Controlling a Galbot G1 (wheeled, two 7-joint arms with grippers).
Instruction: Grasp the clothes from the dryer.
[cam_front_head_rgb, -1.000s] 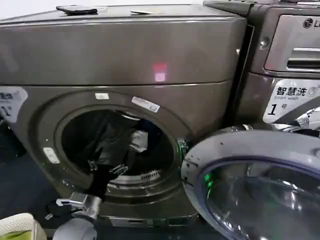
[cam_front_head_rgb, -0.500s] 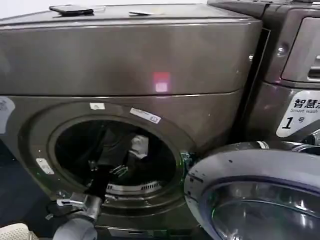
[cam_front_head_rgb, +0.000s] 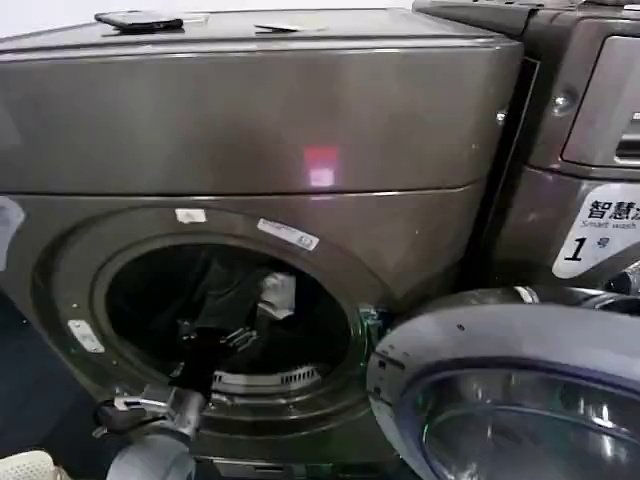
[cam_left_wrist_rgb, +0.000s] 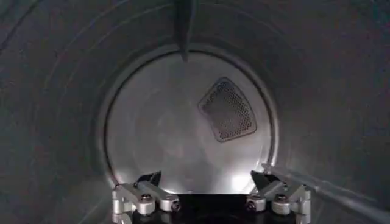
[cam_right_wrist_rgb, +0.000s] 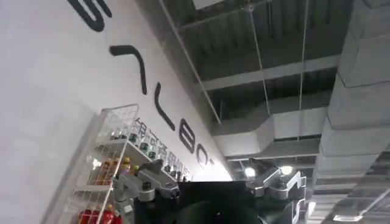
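Note:
The dryer (cam_front_head_rgb: 250, 110) is the big brown-grey machine with a red light, and its round porthole stands open. My left arm reaches in through the porthole. My left gripper (cam_front_head_rgb: 214, 325) sits low inside the drum, open, with nothing between its fingers (cam_left_wrist_rgb: 149, 181). In the left wrist view the left gripper (cam_left_wrist_rgb: 204, 178) faces the bare drum back wall with its perforated vent (cam_left_wrist_rgb: 226, 109). No clothes show in the drum, only the pale vent in its back wall, beyond and to the right of the gripper, with a dark mass (cam_front_head_rgb: 215, 285) beside it. My right gripper (cam_right_wrist_rgb: 210, 173) is open and points up at a ceiling and a lettered wall.
The dryer's round door (cam_front_head_rgb: 500, 390) hangs open at the lower right, close to the porthole rim. A second machine (cam_front_head_rgb: 590, 120) with a "1" sticker stands to the right. A flat dark object (cam_front_head_rgb: 138, 19) lies on the dryer's top. A pale woven basket sits at the lower left corner.
The head view has shifted, so the dryer's porthole and its door sit lower and the pale basket has nearly left the corner. The left gripper stays open inside the drum.

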